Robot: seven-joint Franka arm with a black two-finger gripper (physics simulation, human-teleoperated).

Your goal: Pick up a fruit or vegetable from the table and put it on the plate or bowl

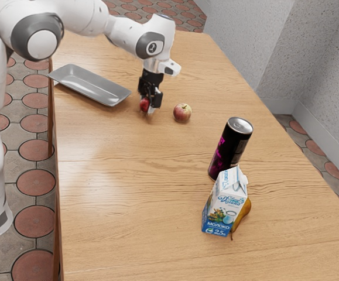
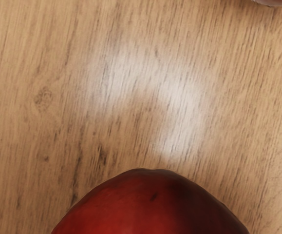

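A: Jaws, quick?

B: Gripper (image 1: 149, 109) sits upper-centre in the exterior view, pointing straight down. Fingers are set narrow and pinch a red apple (image 1: 143, 105) from 2 sides, so it's gripped.

A: What's the fruit look like?

B: Small, round, dark red w/ a bit of gloss. In the wrist view the red apple (image 2: 150, 204) bulges up right under the hand. Its skin is deep crimson going near-black at the rim, w/ one tiny dark fleck.

A: On the wood or off it?

B: Can't tell. It's low over the table (image 1: 157, 193), approx at the surface. Under the hand there's just pale oak grain w/ a soft light patch.

A: Next out?

B: A second apple (image 1: 182, 112) is just right of the gripper, apart from it. It's yellow-red, blotchy, stem up, resting on the table.

A: The dish?

B: A grey metal tray (image 1: 89, 84) lies up-left of the gripper, near the table's left edge. It's shallow, rectangular and angled.

A: Further off?

B: A black can (image 1: 230, 147) w/ pink print stands upright at centre-right. Below it is a blue-white milk carton (image 1: 225, 208), also upright, w/ a yellow-brown pear (image 1: 245, 209) tucked against its right side and partly hidden. The white arm (image 1: 87, 20) enters from upper left.
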